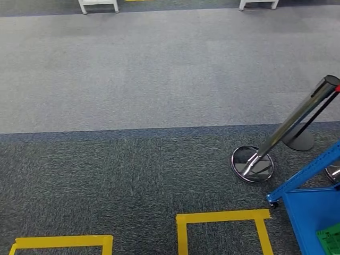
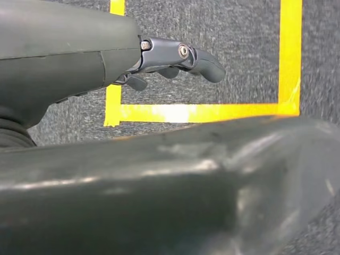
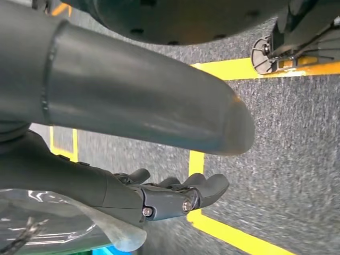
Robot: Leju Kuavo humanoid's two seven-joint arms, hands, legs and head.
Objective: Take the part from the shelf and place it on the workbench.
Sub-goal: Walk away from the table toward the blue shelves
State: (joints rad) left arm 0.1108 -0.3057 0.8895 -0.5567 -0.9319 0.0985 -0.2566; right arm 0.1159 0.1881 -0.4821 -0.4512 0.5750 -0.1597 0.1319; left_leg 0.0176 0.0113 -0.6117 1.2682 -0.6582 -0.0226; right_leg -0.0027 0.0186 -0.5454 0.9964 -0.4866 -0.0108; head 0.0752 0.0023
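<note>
Nearest, the left hand [image 2: 176,58] hangs over grey carpet with fingers loosely extended, holding nothing; the right hand [image 3: 176,194] likewise carries nothing. Yellow floor tape [image 1: 222,217] lies just ahead, a blue cart [image 1: 311,210] beside it. No part or counter visible, so I judge the task barely begun

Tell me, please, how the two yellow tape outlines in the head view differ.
The left outline shows mostly its top strip; the right outline shows top and both side strips. The right outline lies farther ahead, one corner close to the blue frame; the left outline sits apart from it. Both are yellow, on dark carpet, cut by the picture's lower edge.
</note>
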